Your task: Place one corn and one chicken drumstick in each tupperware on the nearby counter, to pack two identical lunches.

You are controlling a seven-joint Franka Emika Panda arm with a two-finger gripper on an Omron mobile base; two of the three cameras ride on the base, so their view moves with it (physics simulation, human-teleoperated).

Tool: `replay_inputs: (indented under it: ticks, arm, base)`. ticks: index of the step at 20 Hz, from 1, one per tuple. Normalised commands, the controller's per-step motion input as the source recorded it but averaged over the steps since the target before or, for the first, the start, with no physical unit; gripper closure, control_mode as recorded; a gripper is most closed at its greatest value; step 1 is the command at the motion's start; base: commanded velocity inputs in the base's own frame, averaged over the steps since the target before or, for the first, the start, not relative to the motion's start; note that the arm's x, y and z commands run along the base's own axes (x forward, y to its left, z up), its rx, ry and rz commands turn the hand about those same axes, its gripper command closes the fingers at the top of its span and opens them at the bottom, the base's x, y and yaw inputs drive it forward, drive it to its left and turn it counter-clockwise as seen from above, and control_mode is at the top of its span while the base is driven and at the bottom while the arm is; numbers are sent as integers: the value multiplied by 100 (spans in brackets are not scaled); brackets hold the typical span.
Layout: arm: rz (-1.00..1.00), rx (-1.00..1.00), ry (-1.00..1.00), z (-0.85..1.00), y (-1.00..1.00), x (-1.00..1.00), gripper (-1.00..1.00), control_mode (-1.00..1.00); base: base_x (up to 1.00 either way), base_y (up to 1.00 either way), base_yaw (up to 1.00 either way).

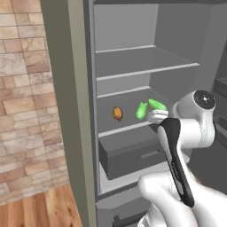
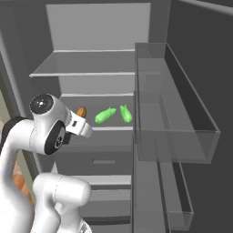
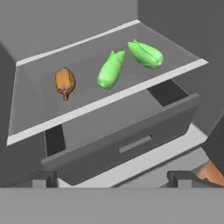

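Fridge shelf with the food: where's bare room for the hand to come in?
Open shelf front strip ahead of the food, and left of the chicken drumstick. Tightest at the right, where the two corn cobs nearly meet. Gripper open, outside.

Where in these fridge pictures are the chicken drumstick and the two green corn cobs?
chicken drumstick (image 3: 65, 82), hand view, thick middle.
left corn (image 3: 110, 69), hand view, mid-cob.
right corn (image 3: 146, 54), hand view, mid-cob.

Open fridge (image 1: 128, 26) with shelves, a drawer (image 3: 127, 140) pulled out.
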Motion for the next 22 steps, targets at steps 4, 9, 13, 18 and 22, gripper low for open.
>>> replay_inputs:
  ticks: [4, 9, 13, 18, 22]
  arm:
    - [0, 0, 0, -15, 0, 45, -100, -100]
    - [-1, 0, 0, -15, -4, 45, -100, -100]
    - [-2, 0, 3, -25, -14, 61, -100, -100]
    - [-3, 0, 5, -26, -14, 67, -100, -100]
    - [-2, 0, 3, -19, -3, 69, -100, -100]
  base:
    - [0, 0, 0]
    - [0, 0, 0]
    - [0, 0, 0]
    - [0, 0, 0]
    - [0, 0, 0]
